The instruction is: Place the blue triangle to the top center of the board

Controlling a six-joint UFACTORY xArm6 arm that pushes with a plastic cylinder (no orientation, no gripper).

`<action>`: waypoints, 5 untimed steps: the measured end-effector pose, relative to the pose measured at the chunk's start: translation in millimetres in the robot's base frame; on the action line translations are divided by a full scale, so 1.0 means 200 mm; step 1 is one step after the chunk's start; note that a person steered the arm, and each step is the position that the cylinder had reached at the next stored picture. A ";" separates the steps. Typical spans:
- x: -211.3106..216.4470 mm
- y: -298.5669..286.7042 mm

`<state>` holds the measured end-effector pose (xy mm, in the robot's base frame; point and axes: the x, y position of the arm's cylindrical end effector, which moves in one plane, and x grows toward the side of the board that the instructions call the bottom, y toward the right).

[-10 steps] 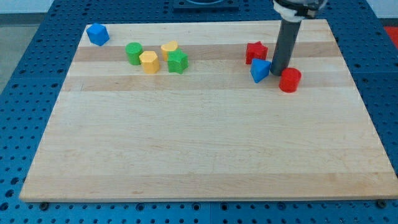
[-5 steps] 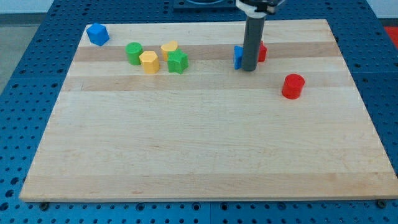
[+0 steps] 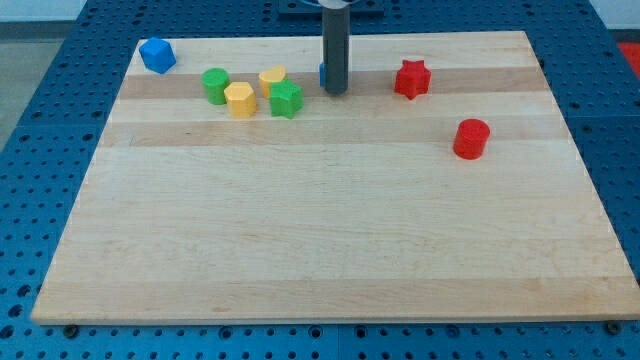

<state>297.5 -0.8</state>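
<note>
The blue triangle [image 3: 323, 74] is almost wholly hidden behind my rod; only a thin blue sliver shows at the rod's left edge, near the top centre of the wooden board [image 3: 330, 250]. My tip [image 3: 335, 92] rests on the board right against that block, on its right and lower side.
A red star [image 3: 411, 79] lies to the right of the rod and a red cylinder [image 3: 470, 138] further right and lower. A green star [image 3: 286, 99], two yellow blocks [image 3: 240, 99] [image 3: 272, 79] and a green cylinder [image 3: 215, 85] cluster at the left. A blue block [image 3: 157, 54] sits at the top left corner.
My rod swept left along the top of the board, pushing the blue triangle from beside the red cylinder, past the red star, to the top centre. The red star shifted slightly.
</note>
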 end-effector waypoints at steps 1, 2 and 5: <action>-0.09 -0.05; -0.18 -0.09; -0.35 -0.19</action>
<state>226.9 -39.0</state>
